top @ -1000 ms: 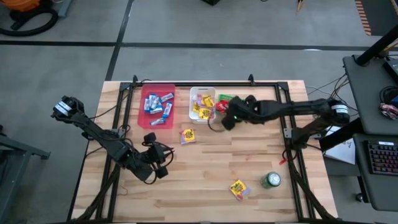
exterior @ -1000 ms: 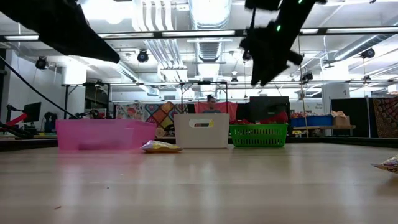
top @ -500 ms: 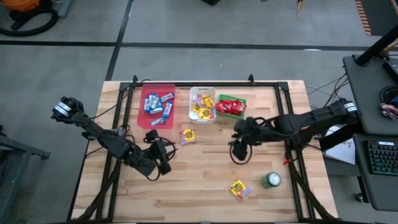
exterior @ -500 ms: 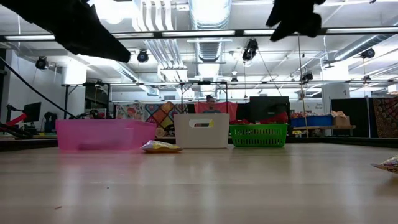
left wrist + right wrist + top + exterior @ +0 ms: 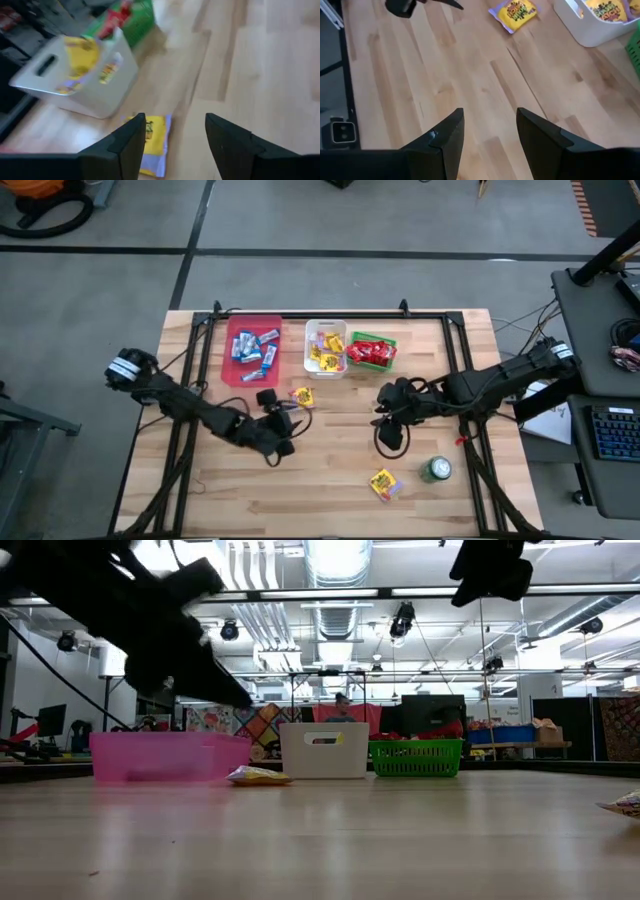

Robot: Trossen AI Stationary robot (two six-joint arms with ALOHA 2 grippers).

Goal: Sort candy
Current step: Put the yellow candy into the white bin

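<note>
Your left gripper (image 5: 172, 137) hovers with fingers spread beside the yellow candy (image 5: 154, 144) lying on the desk near the white bin (image 5: 324, 348). Next, lower and pinch it. Your right gripper (image 5: 487, 132), fingers spread, waits mid-desk.

Blue-and-silver bars (image 5: 254, 352) lie jumbled in the pink bin at upper centre-left of the high view. Yellow packets (image 5: 325, 350) fill the white bin beside it, and red packets (image 5: 371, 353) sit in the green basket. One loose yellow packet (image 5: 302, 398) lies flat just below the white bin; another (image 5: 384, 483) lies at lower centre-right.
</note>
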